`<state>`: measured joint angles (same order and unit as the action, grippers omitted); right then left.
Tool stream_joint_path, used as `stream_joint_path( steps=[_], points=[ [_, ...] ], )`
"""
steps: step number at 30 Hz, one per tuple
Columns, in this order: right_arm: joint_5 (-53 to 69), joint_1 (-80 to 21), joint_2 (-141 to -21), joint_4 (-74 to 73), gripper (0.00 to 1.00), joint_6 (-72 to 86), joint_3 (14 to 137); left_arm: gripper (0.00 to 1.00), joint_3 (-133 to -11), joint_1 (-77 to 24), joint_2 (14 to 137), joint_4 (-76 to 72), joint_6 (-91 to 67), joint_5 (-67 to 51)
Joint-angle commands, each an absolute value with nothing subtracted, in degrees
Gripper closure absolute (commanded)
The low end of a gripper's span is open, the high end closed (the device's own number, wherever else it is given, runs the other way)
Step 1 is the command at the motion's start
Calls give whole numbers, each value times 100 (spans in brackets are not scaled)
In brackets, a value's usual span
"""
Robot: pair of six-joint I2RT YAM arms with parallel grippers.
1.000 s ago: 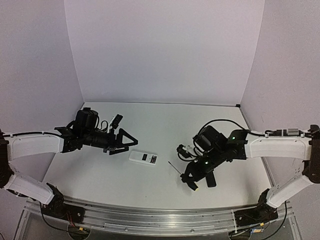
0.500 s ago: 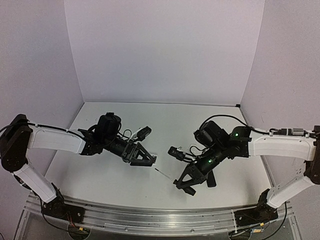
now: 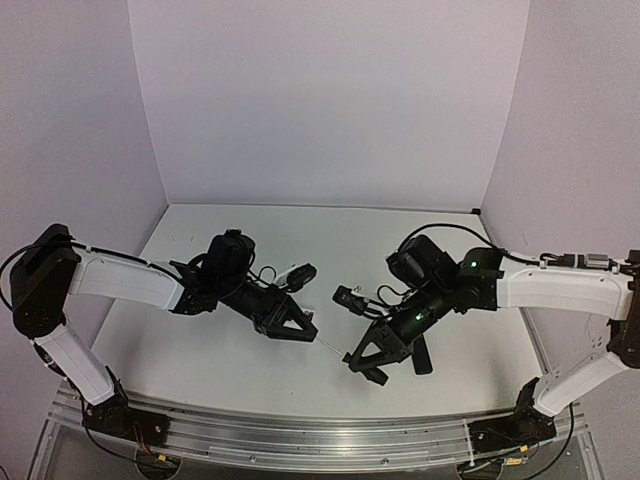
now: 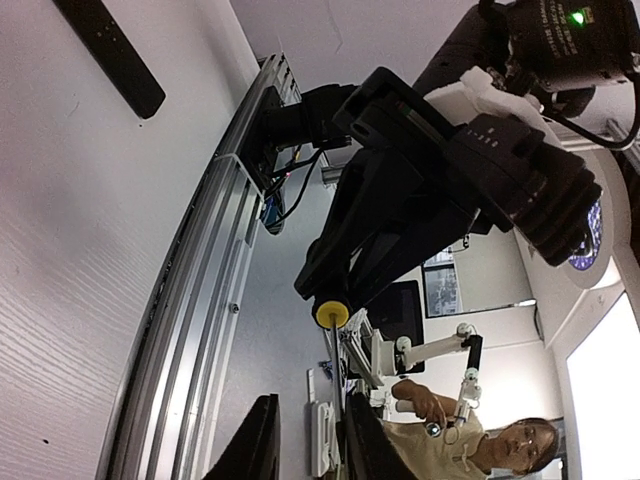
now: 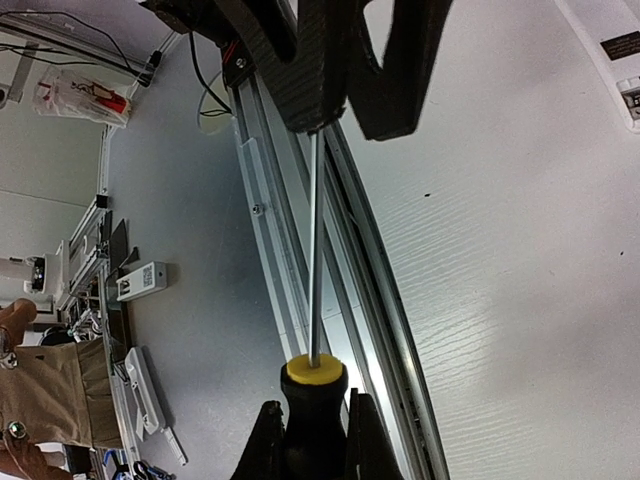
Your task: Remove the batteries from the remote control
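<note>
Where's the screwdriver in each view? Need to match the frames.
Top: screwdriver low centre, thin shaft poking from the right gripper toward the left gripper.
Left wrist: centre, yellow collar facing the camera, shaft running down toward the bottom edge.
Right wrist: handle bottom centre between its own fingers, shaft reaching up to the left gripper.
Shared landmark: the aluminium rail.

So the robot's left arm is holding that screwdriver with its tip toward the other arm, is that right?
No, the right arm holds the screwdriver, handle clamped between its jaws, tip toward the other arm. The right wrist view shows it.
</note>
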<state>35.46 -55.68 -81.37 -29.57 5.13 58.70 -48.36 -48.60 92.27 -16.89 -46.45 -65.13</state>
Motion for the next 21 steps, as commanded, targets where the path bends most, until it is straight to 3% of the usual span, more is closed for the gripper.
stream_joint_path(
  steps=[1,2,3,7,8,9,10,12,13,17,21],
  points=[
    [3583,-5608,-8186,-2909,100,386,6116,91,-5052,-4919,9253,-1998,-4853,-6728],
    [3550,-5610,-8184,-2909,100,386,6117,98,-5042,-4929,9238,-1995,-4870,-6751],
    [3525,-5608,-8190,-2909,100,379,6117,100,-5011,-4936,9207,-2033,-4897,-6757],
    [3425,-5616,-8172,-2909,100,371,6142,100,-4806,-4948,9026,-2405,-5088,-6624],
    [3334,-5615,-8151,-2909,96,399,6143,100,-4786,-4948,8978,-2417,-5108,-6565],
    [3231,-5614,-8128,-2906,88,438,6145,100,-4766,-4948,8930,-2423,-5120,-6493],
    [3113,-5613,-8101,-2899,73,500,6149,100,-4742,-4948,8885,-2428,-5118,-6402],
    [2798,-5610,-8016,-2833,33,707,6139,100,-4676,-4948,8796,-2476,-5093,-6156],
    [2495,-5609,-7939,-2733,24,884,6102,100,-4635,-4940,8727,-2484,-5052,-5977],
    [1533,-5600,-7452,-1989,18,1767,5698,100,-4319,-4899,8415,-2972,-5134,-5224],
    [1731,-5576,-7089,-977,18,2685,5248,100,-3828,-4870,7970,-3745,-5242,-4452]
  ],
)
